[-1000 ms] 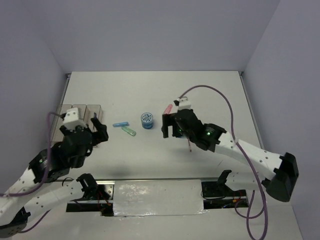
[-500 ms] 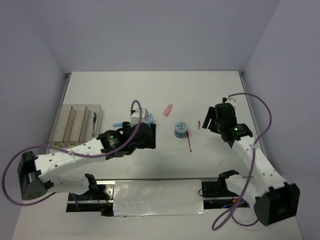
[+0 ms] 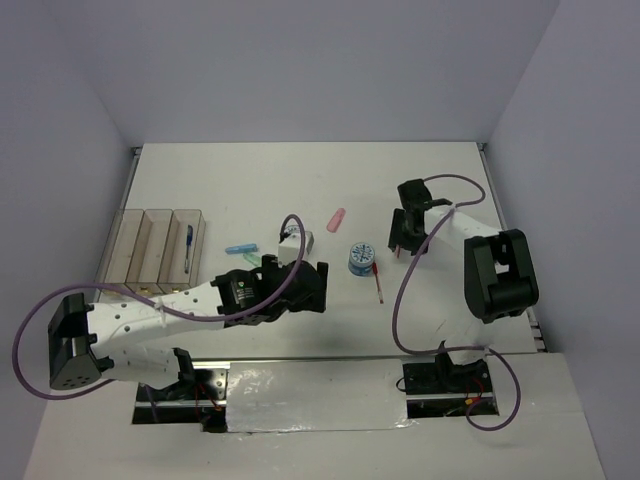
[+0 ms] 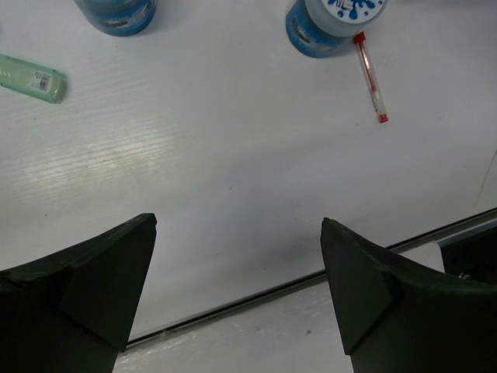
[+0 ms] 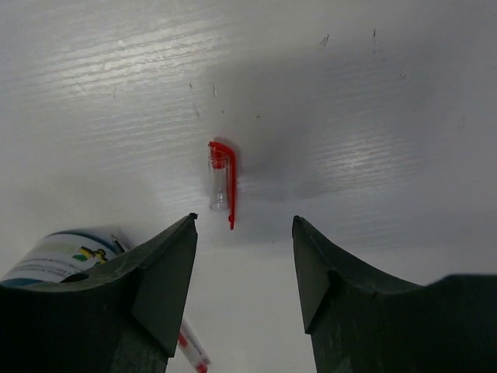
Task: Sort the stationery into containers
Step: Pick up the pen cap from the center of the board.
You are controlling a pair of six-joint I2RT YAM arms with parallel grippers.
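Observation:
My left gripper (image 3: 312, 287) hangs open over bare table near the front, nothing between its fingers (image 4: 93, 280). Beyond it lie a green bar (image 4: 31, 78), two blue rolls (image 4: 116, 12) (image 4: 334, 23) and a red pen (image 4: 370, 78). My right gripper (image 5: 245, 233) hovers just short of a small red pen cap (image 5: 221, 183), jaws apart and empty. One blue roll (image 3: 362, 258) and the red pen (image 3: 378, 283) lie left of the right gripper (image 3: 400, 243). The containers (image 3: 155, 245) stand at the left with a blue pen (image 3: 188, 248) in the rightmost bin.
A pink bar (image 3: 337, 218) and a light-blue bar (image 3: 240, 249) lie mid-table. The second roll (image 3: 297, 238) is partly hidden behind the left wrist. The right arm's purple cable (image 3: 400, 300) loops over the table. The front table edge (image 4: 233, 303) runs below the left fingers.
The left arm has swung from the containers to the middle of the table. The right gripper has moved right and down over the red cap, and its jaws have narrowed.

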